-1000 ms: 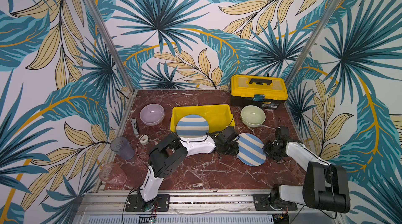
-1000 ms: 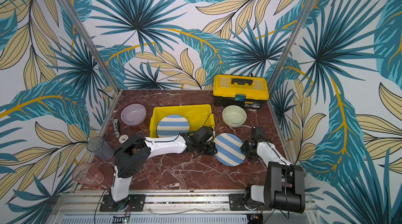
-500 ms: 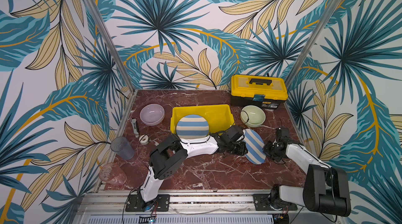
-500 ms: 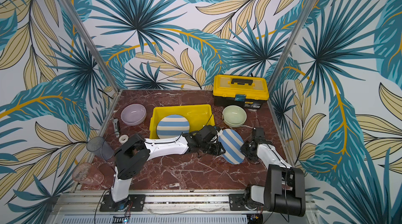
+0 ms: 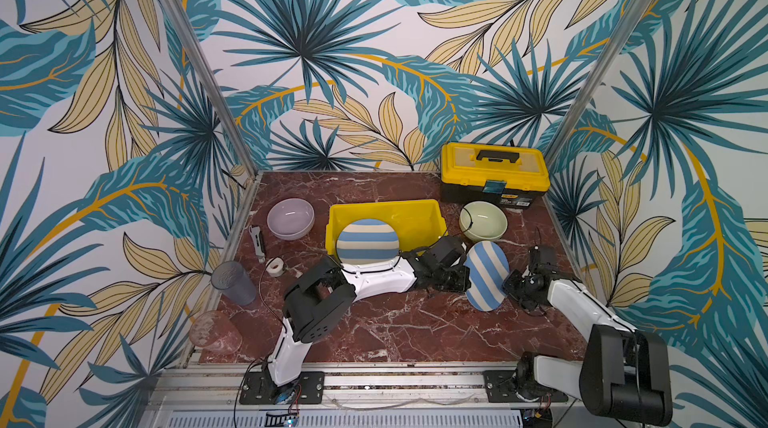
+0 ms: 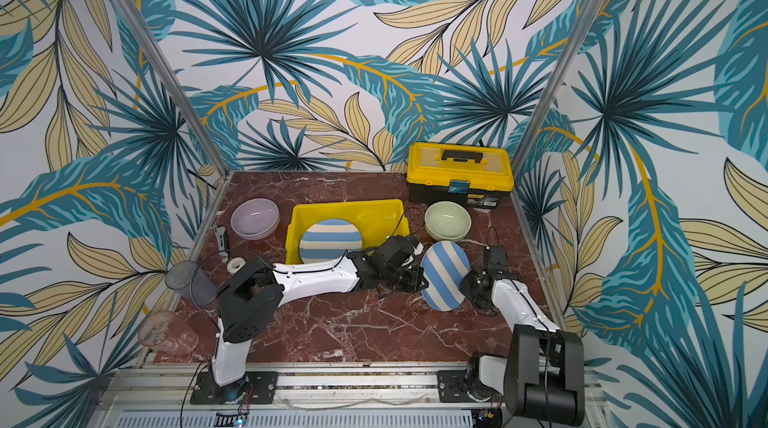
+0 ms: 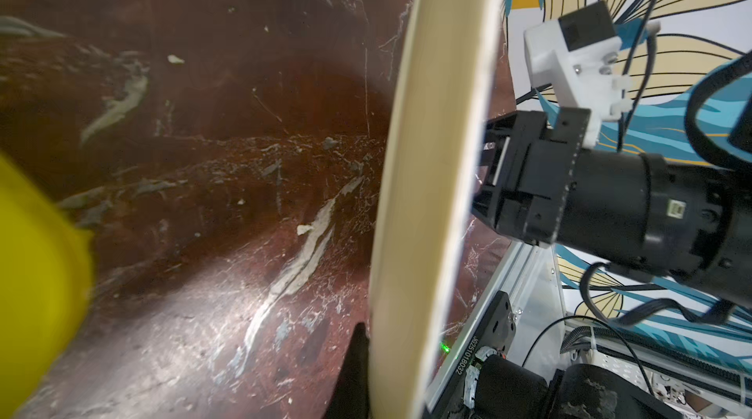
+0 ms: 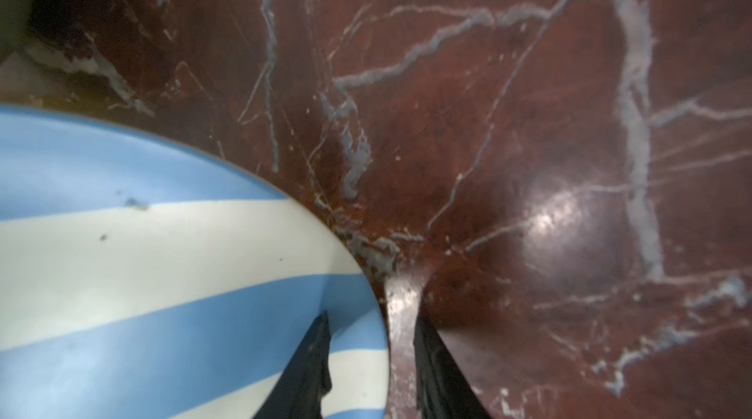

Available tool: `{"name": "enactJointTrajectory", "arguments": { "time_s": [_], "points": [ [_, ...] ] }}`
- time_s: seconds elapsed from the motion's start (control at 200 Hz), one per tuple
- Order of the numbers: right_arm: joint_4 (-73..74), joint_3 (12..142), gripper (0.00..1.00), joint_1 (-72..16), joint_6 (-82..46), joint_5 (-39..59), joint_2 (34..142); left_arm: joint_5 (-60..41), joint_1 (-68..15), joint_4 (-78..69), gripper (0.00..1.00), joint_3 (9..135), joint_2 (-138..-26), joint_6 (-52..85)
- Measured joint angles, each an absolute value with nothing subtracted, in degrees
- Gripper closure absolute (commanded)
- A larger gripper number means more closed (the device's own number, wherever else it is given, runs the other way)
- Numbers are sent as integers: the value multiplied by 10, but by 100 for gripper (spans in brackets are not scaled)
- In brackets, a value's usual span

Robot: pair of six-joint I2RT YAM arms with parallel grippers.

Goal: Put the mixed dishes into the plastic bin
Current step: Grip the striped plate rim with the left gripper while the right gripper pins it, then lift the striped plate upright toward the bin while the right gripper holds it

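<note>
We find the left gripper [image 5: 460, 280] closed tight on the left rim of a round blue-and-white striped plate [image 5: 486, 276]; in the left wrist view one dark finger [image 7: 355, 356] lies against the plate's edge-on cream rim [image 7: 431, 193]. The right gripper [image 5: 509, 282] meets the same plate's opposite rim. In the right wrist view its fingers [image 8: 311, 364] straddle that rim, but they are not closed on it. The plate stands steeply tilted between the two grippers, striped face toward the camera in both top views [image 6: 444, 276]. We cannot tell whether its lower edge touches the dark red marble table [image 5: 395, 330]. It is outside the shallow bright yellow plastic bin [image 5: 382, 207], just to the bin's right. A second striped plate [image 5: 368, 241] sits in the bin's left half. A pale green bowl [image 5: 483, 220] rests on the table beyond the held plate, with a yellow-and-black toolbox [image 5: 494, 172] behind it. A lilac bowl [image 5: 290, 218] sits left of the bin. At the table's left edge one ribbed tumbler [image 5: 232, 282] stands upright and a second tumbler [image 5: 214, 332] stands upright too.
</note>
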State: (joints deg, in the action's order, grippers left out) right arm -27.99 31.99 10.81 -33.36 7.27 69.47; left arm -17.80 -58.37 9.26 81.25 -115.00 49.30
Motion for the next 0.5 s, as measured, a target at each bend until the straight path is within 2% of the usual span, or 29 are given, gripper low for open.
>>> {"name": "enactJointTrajectory", "arguments": {
  "time_s": [0.145,0.501],
  "points": [
    [-326,338,44,106,-327,76,625,-183,-578,107,96,813,-1128,484],
    [-367,460,34,105,-271,133,514,-183,-545,157,97,813,-1020,452]
  ]
}}
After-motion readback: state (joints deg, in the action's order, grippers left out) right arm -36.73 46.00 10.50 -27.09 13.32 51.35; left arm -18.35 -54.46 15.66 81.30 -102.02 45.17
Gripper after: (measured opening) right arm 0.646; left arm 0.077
